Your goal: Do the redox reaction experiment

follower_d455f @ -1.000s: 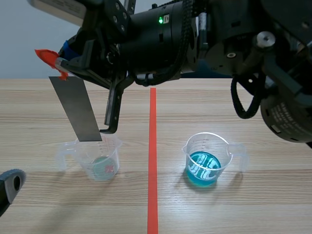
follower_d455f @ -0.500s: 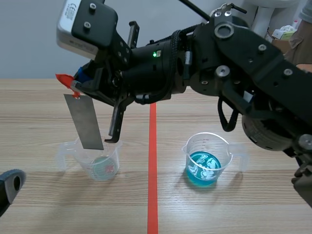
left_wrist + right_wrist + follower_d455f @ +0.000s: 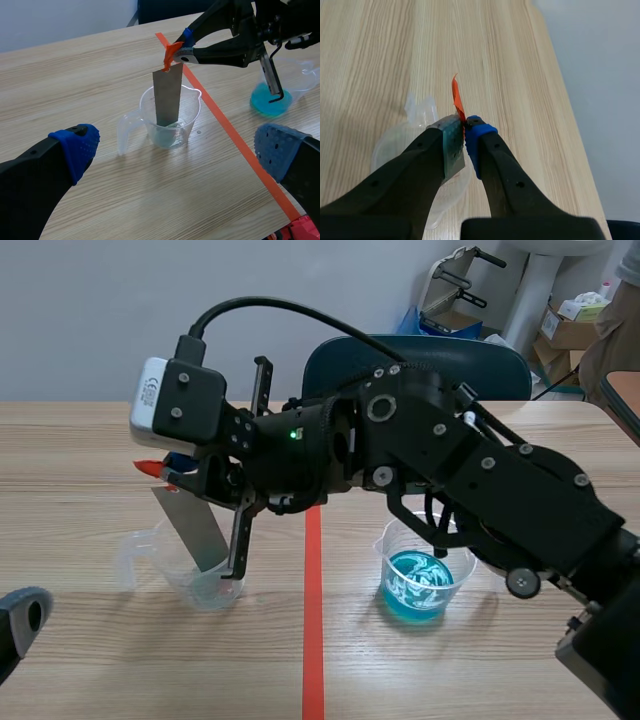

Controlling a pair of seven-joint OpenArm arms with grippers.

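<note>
I judge the dip half done: my one strip (image 3: 195, 530) stands tilted in the left cup (image 3: 205, 590), its lower end in the pale liquid and its top pinched by my right gripper (image 3: 465, 131). Letting go is not yet done, and the blue cup (image 3: 462, 562), to the right, may be left too. I count two cups. My left gripper (image 3: 177, 150) hangs spread at the near left.

The scene camera sat high above the near edge of the pale wooden table (image 3: 120, 670) and faced across it toward the grey wall (image 3: 80, 320). The left wrist camera looked forward and down from some way back. The right wrist camera looked steeply down from close above. All 3 views shared the clear plastic measuring cup (image 3: 210, 590) and the grey metal strip (image 3: 190, 528) in it.
</note>
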